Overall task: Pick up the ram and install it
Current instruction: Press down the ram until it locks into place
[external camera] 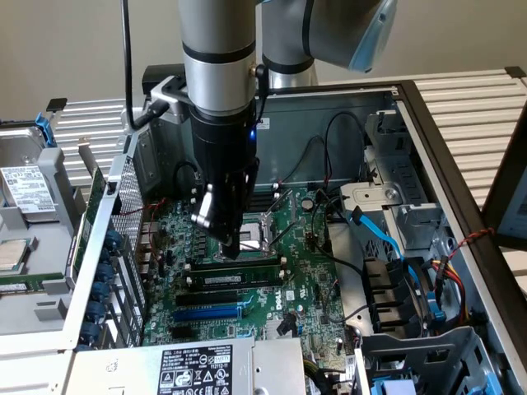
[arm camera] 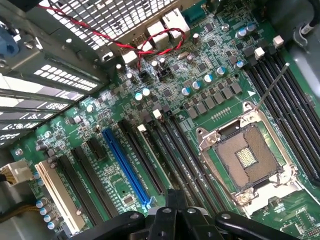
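RAM stick (external camera: pixel 239 266) sits in a memory slot at centre frame — the end effector (external camera: pixel 231 244), fingers together, hovers just above its top edge.

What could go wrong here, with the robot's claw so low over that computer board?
The shut gripper sits just above the memory stick, which lies along its slot. An off-centre push could leave one end unseated or strain the green board. The open processor socket lies close beside the slots, so a slip might damage its bare contacts.
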`<state>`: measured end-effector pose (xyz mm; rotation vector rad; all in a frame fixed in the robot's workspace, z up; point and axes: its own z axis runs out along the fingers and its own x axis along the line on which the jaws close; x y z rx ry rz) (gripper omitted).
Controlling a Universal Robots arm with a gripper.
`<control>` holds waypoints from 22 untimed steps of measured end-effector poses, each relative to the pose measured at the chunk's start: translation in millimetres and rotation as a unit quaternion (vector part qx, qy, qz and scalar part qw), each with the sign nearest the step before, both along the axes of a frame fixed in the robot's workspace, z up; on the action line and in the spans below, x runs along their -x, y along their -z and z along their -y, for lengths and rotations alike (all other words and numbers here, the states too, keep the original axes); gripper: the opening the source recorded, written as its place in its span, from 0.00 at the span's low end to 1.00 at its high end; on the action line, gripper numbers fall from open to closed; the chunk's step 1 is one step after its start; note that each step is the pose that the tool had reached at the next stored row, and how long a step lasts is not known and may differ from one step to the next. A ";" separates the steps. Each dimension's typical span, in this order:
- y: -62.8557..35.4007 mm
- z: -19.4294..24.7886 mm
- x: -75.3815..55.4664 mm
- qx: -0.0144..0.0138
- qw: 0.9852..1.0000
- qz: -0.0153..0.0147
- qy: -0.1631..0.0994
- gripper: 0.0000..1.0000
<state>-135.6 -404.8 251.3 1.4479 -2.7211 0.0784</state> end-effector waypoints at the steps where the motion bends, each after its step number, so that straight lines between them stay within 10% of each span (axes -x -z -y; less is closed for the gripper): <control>1: 0.0 0.0 0.0 0.000 1.000 0.000 0.006 0.10; 10: 0.0 0.0 0.0 0.000 0.998 0.002 0.067 0.10; 22: 0.0 0.0 0.0 -0.001 0.990 0.008 0.140 0.10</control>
